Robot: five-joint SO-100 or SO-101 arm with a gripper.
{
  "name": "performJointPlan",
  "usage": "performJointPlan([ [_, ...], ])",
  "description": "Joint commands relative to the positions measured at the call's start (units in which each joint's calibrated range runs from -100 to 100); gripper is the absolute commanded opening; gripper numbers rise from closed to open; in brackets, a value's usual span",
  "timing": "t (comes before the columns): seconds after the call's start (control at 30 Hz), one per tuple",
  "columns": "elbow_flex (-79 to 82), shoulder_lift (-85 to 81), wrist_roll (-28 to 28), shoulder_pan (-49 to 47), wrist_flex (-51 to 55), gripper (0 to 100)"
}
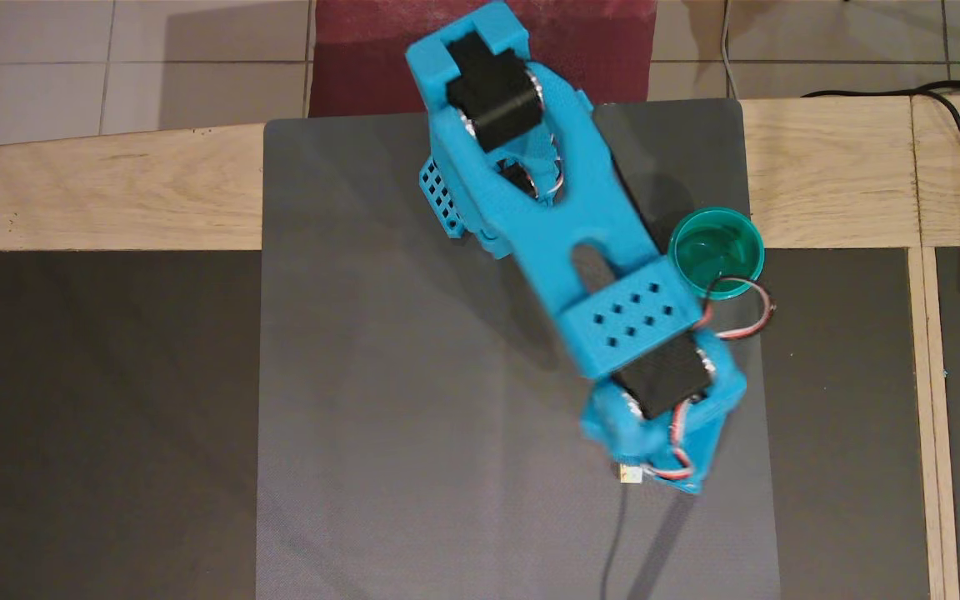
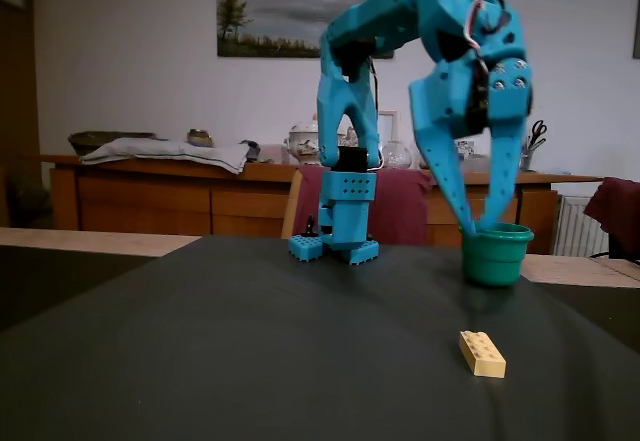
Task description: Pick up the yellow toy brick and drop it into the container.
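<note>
Arm stretched out w/ gripper [image 2: 478, 223] pointing down, fingers [image 2: 451, 176] shut, nothing betw them, so they must open to straddle the yellow toy brick [image 2: 482, 353] on descent. Brick lies flat on the dark mat [image 2: 220, 351] covering the worktop, studs up, untouched; in overhead view the wrist hides most of it, only a corner [image 1: 630, 473] shows. Fixed view: fingertips hang well above brick, so approach stage, grasp not yet made. Container [image 1: 714, 252] upright near mat's far edge, apart from brick; inside glossy, looks empty, ready for the drop.
</note>
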Motion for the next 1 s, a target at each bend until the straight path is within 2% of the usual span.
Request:
performJointPlan([
  [0.0,-3.9,3.2,1.8,-0.8,0.1,0],
  [0.17,-7.2,8.7,3.7,-0.2,0.2,0],
  [0.3,-7.1,9.7,8.5,-0.1,0.2,0],
  [0.53,-7.0,10.5,9.1,1.1,0.2,0],
  [0.73,-7.0,10.5,9.1,2.2,0.2,26],
  [0.83,-6.2,10.7,11.8,2.4,0.2,37],
  [0.97,-6.2,10.7,12.0,3.0,0.2,39],
])
